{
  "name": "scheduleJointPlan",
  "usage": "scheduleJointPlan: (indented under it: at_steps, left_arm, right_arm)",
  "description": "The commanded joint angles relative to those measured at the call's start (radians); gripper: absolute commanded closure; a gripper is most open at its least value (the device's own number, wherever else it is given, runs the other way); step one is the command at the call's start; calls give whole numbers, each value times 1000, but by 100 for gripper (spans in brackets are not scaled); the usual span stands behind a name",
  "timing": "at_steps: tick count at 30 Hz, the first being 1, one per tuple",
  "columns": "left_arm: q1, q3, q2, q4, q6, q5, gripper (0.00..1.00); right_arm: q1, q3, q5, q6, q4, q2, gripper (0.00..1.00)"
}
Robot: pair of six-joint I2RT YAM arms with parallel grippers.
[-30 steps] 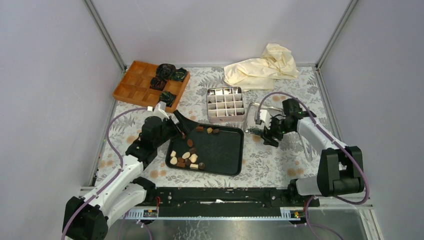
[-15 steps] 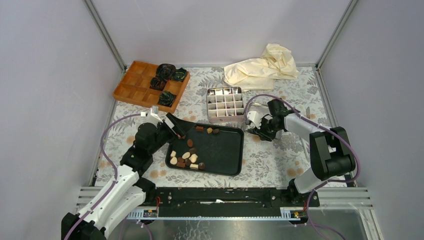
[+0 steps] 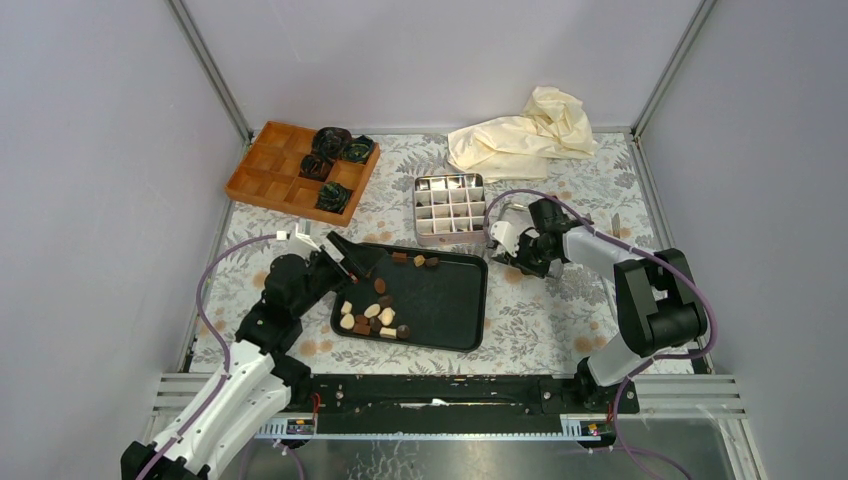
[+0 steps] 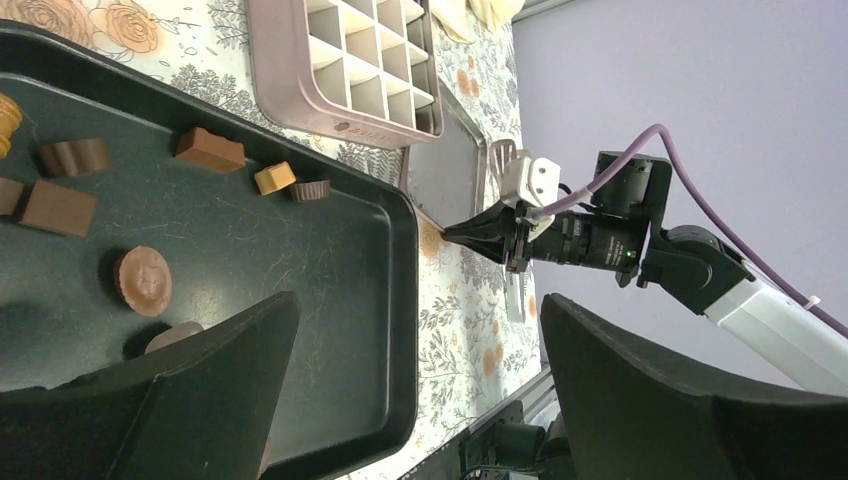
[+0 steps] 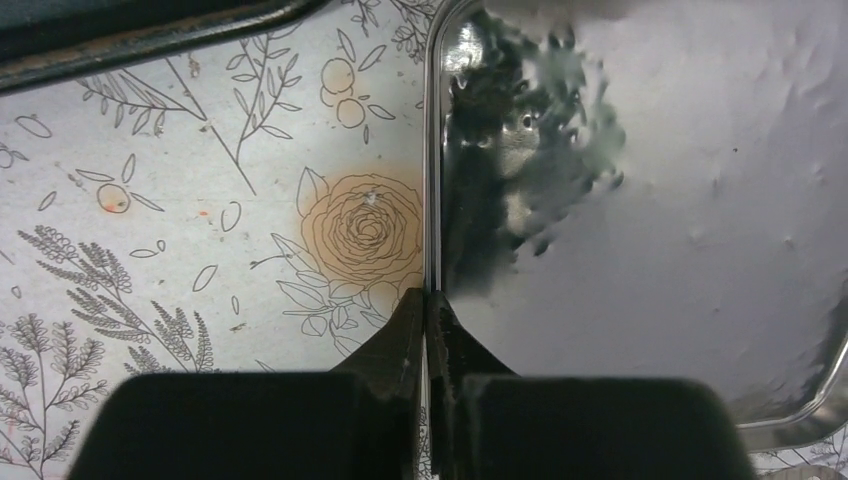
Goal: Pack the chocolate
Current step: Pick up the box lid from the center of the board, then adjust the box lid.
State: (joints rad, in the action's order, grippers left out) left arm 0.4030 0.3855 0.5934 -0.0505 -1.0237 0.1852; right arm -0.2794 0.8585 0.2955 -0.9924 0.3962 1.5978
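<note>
- The bench (image 3: 560, 320) is covered in white cloth printed with grey leaves and orange roses.
- The chocolate (image 3: 372, 312) is coloured dark brown, light brown and cream-white.
- The tray (image 3: 450, 310) is finished in black.
- The tin lid (image 5: 650, 200) is mirrored silver.
- The compartment box (image 3: 262, 175) is coloured orange-brown.
- The paper cups (image 3: 330, 140) are coloured black-green.
- The crumpled cloth (image 3: 525, 135) is coloured cream.

Overhead camera, above and behind the arm bases, looks down on the whole table, black tray (image 3: 440, 300) near centre. Left wrist camera hangs low and close over the tray's left end, rolled sideways, facing across the chocolate pieces (image 4: 140, 280) to the right arm (image 4: 620, 240) just past the tray's far rim. Right wrist camera stares straight down, very near the flowered cloth (image 5: 150, 200) beside the tray, whose rim clips its top-left corner. Both wrist views share the metal lid (image 5: 650, 200).
</note>
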Motion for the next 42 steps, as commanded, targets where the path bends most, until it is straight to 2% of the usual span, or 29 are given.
scheduleJointPlan:
  at_steps: [1, 5, 10, 17, 23, 26, 31, 36, 42]
  left_arm:
    - [-6, -9, -4, 106, 29, 50, 2]
    - [-6, -18, 16, 199, 64, 119, 3]
    - [-4, -24, 47, 328, 191, 236, 5]
    - [7, -11, -12, 370, 582, 272, 1]
    - [38, 21, 8, 370, 928, 375, 1]
    - [96, 73, 54, 329, 1082, 386, 1]
    - [216, 194, 196, 217, 1373, 364, 1]
    - [280, 314, 375, 198, 1502, 386, 1]
    - [305, 415, 552, 180, 1567, 462, 2]
  right_arm:
    - [-7, -11, -52, 64, 10, -32, 100]
    - [-5, 1, -30, 133, 56, -102, 100]
    - [10, 99, 103, 189, 210, -220, 100]
    - [20, 285, 367, 214, 460, -279, 100]
    - [20, 335, 597, 132, 635, -286, 100]
    - [21, 356, 704, 79, 711, -285, 100]
    - [19, 408, 794, -17, 823, -265, 100]
    - [8, 434, 833, -85, 882, -249, 100]
    - [-20, 461, 832, -123, 922, -235, 100]
